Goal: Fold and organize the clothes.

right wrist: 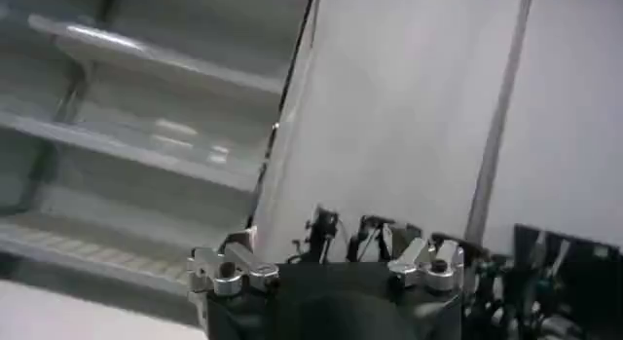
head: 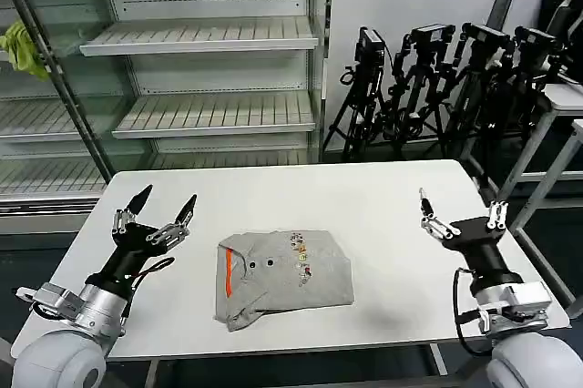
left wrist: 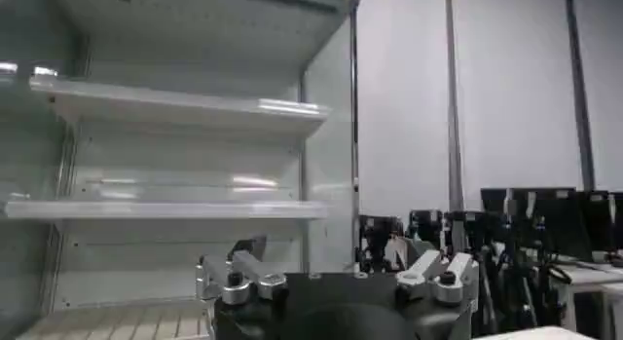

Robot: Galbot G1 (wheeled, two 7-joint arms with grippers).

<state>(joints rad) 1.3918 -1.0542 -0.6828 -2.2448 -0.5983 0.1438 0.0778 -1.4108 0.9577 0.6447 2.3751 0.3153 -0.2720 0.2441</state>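
Folded shirt at table centre, both arms lifted off it.

Head view: grey shirt (head: 283, 277) lies folded at centre of white table (head: 383, 197), orange collar lining at its 9 o'clock. Left gripper (head: 165, 207) at the shirt's 9 o'clock, fingers spread wide, empty. Right gripper (head: 458, 213) at 3 o'clock, spread, empty.
Wrist views: shelving (left wrist: 165, 108) behind, no cloth held.
Judgement: fold looks finished; next, grip both edges evenly to avoid unfolding.

Both arms are reaching forward from the body, wrists angled upward. The left gripper (head: 165, 205) is holding its dark fingers spread wide apart. The right gripper (head: 459, 210) is also standing open, fingers pointing up.
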